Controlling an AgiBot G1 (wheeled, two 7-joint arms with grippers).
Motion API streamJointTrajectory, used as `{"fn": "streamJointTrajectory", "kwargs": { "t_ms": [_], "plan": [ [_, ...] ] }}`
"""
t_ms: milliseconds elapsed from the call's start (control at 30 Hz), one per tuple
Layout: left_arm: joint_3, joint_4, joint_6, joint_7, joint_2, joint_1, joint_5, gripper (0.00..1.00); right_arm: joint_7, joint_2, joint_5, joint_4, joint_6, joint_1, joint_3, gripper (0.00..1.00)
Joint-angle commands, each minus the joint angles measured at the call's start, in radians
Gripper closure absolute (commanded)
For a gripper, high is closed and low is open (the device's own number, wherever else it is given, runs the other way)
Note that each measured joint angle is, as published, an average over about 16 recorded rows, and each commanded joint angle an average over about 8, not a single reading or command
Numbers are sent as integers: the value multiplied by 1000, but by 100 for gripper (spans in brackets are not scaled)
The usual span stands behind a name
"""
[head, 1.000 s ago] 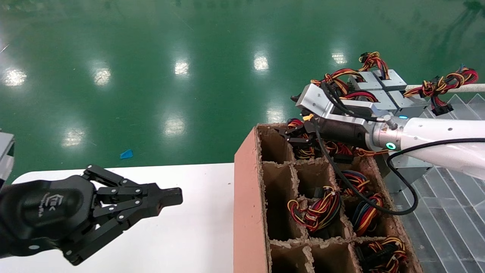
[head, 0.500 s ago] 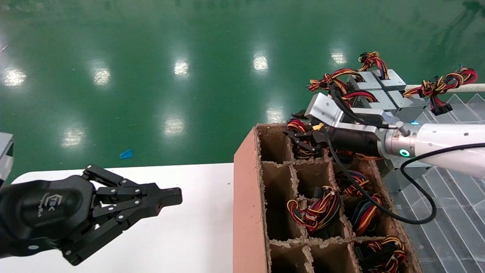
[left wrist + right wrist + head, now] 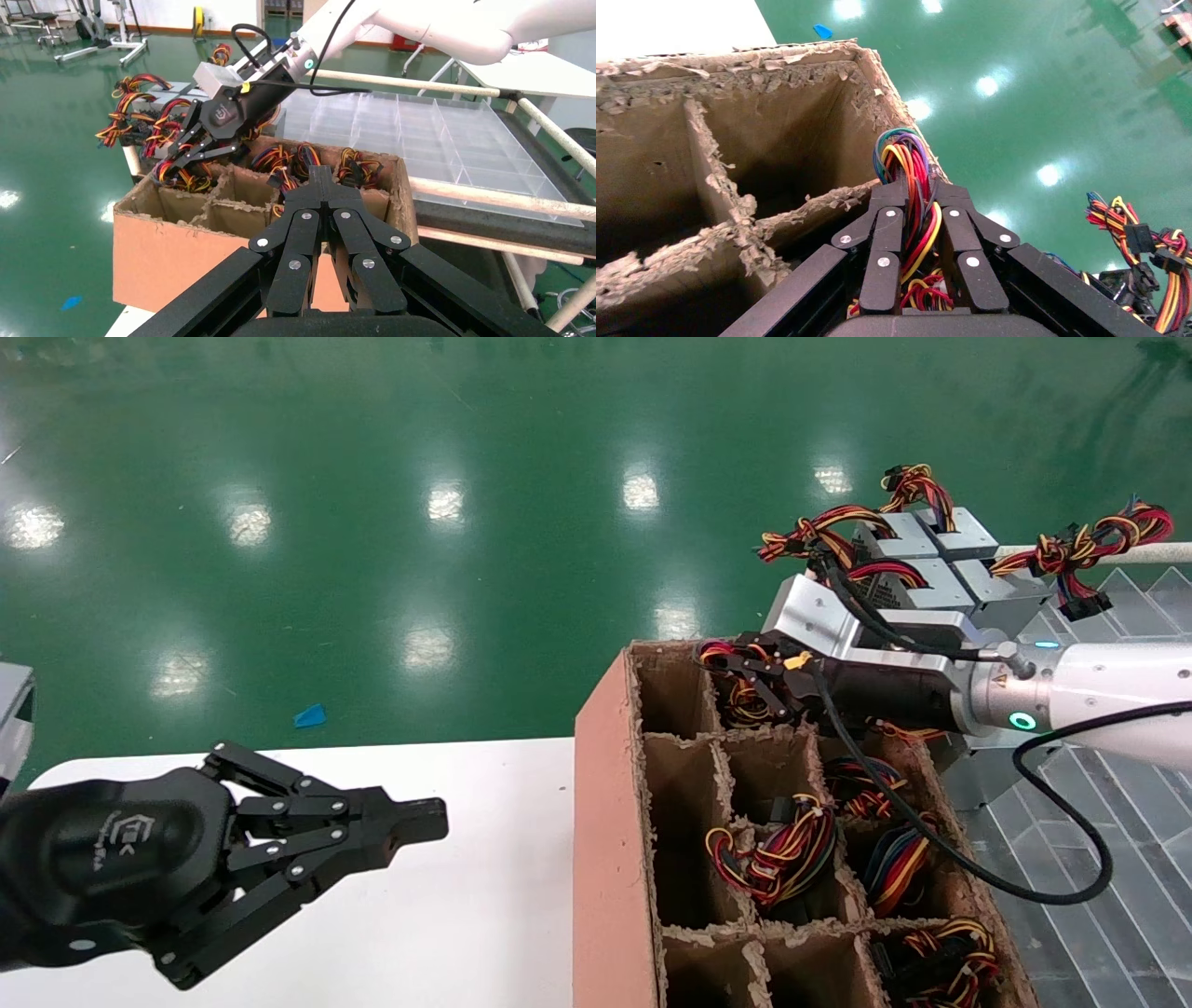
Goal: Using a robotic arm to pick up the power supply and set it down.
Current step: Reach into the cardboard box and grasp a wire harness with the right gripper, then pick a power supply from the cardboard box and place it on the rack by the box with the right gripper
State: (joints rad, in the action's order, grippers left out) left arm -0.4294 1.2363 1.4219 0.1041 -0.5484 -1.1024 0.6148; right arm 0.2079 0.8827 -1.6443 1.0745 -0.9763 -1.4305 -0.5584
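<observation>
The robotic arm (image 3: pixel 1099 686), my right one, reaches over the far compartment of the divided cardboard box (image 3: pixel 605 803). Its gripper (image 3: pixel 724 658) is shut on a wire bundle (image 3: pixel 912 158) of red, yellow, orange and black wires, with blue, green and purple ones looping past the fingertips (image 3: pixel 888 193). The bundle runs between the two fingers toward the palm. The power supply's metal box is hidden; only these wires show. The left wrist view shows the same gripper (image 3: pixel 172 158) low over the box's far corner. My left gripper (image 3: pixel 428 820) hangs shut and empty over the white table (image 3: pixel 466 896).
Several other compartments hold coiled wire bundles (image 3: pixel 778 854). Grey metal boxes with wire bundles (image 3: pixel 931 561) are stacked behind the cardboard box. A clear plastic divided tray (image 3: pixel 1117 859) lies to its right, edged by pale rails (image 3: pixel 492 200). Green floor lies beyond.
My right arm has drawn back to the right and slightly lower, and its open gripper has closed on the wire bundle. The left arm has not moved.
</observation>
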Motion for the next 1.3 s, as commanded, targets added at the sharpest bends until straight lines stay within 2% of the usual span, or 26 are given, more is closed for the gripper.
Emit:
{"fn": "streamJointTrajectory", "kwargs": {
  "t_ms": [33, 233, 567, 1033, 1300],
  "plan": [
    [0, 0, 0, 0, 0, 0, 0, 100, 8, -7, -2, 14, -3, 1, 0, 100],
    [0, 0, 0, 0, 0, 0, 0, 100, 30, -36, 60, 36, -30, 1, 29, 100],
    [0, 0, 0, 0, 0, 0, 0, 100, 35, -100, 268, 11, -130, -34, 126, 100],
    [0, 0, 0, 0, 0, 0, 0, 100, -196, -120, 501, -129, -212, -137, 286, 100],
    [0, 0, 0, 0, 0, 0, 0, 100, -293, -140, 541, -263, -229, -211, 337, 100]
  ]
}}
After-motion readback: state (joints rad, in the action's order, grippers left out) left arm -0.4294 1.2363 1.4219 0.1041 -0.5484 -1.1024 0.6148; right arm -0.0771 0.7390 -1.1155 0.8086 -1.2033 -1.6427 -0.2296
